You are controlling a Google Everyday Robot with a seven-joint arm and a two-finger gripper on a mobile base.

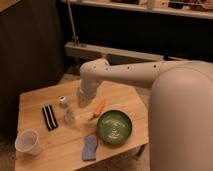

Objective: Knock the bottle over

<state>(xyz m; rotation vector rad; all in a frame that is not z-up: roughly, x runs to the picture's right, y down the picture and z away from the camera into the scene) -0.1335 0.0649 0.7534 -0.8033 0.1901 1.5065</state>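
The bottle (67, 111) is small, clear and slim with a white round cap. It stands upright on the wooden table (125, 97), left of centre. My gripper (82, 101) is at the end of the white arm that reaches in from the right. It hangs just right of the bottle at about cap height, a small gap away from it. The arm's wrist covers most of the gripper.
A translucent plastic cup (27, 142) stands at the front left corner. A black striped object (48, 117) lies left of the bottle. An orange carrot-like item (99, 108), a green bowl (115, 126) and a blue sponge (90, 147) lie to the right and front.
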